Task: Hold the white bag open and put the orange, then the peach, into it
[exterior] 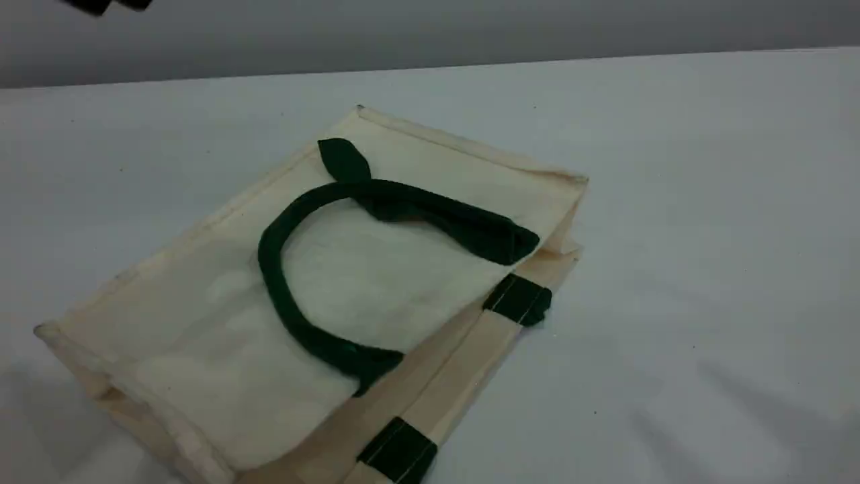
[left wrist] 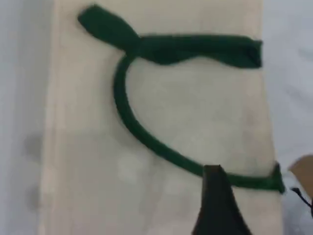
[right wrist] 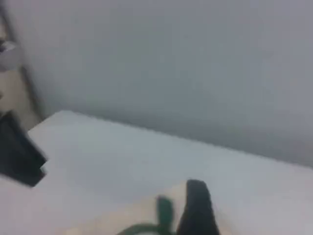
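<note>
The white bag [exterior: 376, 269] lies flat on the table, its mouth rim with green tabs [exterior: 517, 299] facing the near right. One dark green handle [exterior: 282, 296] curls across its top face. A dark part of my left gripper [exterior: 111, 5] shows at the top left edge, high above the table and away from the bag. In the left wrist view one fingertip [left wrist: 215, 205] hangs over the bag [left wrist: 186, 112] near the handle [left wrist: 142, 132]. The right wrist view shows one fingertip [right wrist: 195, 210] beside a bit of green handle [right wrist: 164, 210]. The orange and the peach are out of view.
White table surface [exterior: 705, 235] stretches to the right of the bag and behind it, ending at a grey wall [exterior: 430, 33]. In the right wrist view my left gripper hangs at the left in front of the table corner.
</note>
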### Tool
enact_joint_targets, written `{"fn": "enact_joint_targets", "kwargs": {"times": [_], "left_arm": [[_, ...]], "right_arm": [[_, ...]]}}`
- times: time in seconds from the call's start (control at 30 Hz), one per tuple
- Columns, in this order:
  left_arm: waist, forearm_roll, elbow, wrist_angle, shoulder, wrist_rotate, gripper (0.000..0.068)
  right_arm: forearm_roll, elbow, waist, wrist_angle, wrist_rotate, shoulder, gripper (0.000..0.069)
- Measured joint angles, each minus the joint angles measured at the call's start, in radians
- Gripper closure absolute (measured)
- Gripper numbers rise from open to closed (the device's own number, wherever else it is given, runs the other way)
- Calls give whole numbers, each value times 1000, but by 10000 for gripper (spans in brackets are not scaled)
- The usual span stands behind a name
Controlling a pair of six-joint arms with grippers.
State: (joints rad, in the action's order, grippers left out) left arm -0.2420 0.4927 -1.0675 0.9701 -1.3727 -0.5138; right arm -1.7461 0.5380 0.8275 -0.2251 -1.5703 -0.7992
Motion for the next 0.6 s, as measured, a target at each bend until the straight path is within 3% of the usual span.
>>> {"fn": "enact_joint_targets", "kwargs": {"times": [0.4,0.6], "left_arm": [[0,-1,0,18,0,0,279],[0,0,0,34,0,0,279]], "right_arm": [[12,-5,0,485,6,-101,233],[198,-1,0,825,231,-242,251]]}}
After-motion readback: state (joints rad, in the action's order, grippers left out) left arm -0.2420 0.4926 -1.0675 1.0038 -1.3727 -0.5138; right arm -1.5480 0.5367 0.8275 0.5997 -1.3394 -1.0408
